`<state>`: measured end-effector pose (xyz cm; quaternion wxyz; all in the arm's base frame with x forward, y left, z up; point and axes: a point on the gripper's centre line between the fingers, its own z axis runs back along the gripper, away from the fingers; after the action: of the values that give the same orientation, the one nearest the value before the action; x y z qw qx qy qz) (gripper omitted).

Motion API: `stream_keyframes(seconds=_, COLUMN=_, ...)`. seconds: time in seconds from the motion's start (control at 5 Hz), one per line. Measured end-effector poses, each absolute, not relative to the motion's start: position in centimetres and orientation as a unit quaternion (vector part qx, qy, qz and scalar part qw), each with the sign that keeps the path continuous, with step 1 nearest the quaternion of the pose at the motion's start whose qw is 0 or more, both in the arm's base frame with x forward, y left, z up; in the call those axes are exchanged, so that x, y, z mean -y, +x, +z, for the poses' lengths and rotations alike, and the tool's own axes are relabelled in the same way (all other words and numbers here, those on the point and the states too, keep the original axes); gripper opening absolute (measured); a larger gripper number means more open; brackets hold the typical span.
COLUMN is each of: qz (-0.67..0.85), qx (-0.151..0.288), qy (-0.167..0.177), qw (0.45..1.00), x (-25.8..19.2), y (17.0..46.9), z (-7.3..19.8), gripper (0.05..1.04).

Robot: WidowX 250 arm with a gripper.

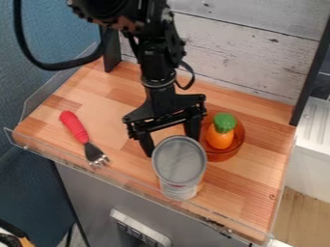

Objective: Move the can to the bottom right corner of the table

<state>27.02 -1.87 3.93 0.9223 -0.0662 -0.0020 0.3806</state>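
Note:
The black gripper is near the middle of the table, just behind the can, with its fingers spread apart. One fingertip comes down beside the can's upper left edge, and the can's rim hides the tip of the other finger. The can, with a grey round top and a pale side, stands near the front edge, right of the table's centre. Whether the fingers touch it I cannot tell. The wooden table extends right of the can to its bottom right corner.
Close behind the can on the right, an orange-brown bowl holds an orange toy vegetable with a green top. A red-handled fork lies at the left. Clear low guards line the table's edges, and a whitewashed plank wall stands behind.

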Motion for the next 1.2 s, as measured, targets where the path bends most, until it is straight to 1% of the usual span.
stream_keyframes(seconds=0.2, qz=0.368, qx=-0.002, qy=-0.074, qw=0.927, x=3.1, y=27.0, z=4.0, gripper=1.0)
stream_keyframes(seconds=0.4, qz=0.355, qx=-0.005, qy=-0.074, qw=0.932, x=3.8, y=27.1, z=4.3, gripper=1.0)
stream_keyframes(seconds=0.6, qz=0.358, qx=-0.001, qy=-0.074, qw=0.931, x=3.5, y=27.4, z=4.5, gripper=1.0)
stream_keyframes(seconds=0.8, qz=0.368, qx=0.032, qy=-0.056, qw=0.928, x=2.2, y=28.4, z=4.7, gripper=1.001)
stream_keyframes(seconds=1.0, qz=0.401, qx=0.059, qy=-0.052, qw=0.913, x=0.0, y=30.4, z=5.0, gripper=1.001)
stream_keyframes(seconds=1.2, qz=0.42, qx=0.08, qy=-0.034, qw=0.903, x=-1.7, y=31.3, z=5.4, gripper=1.001)
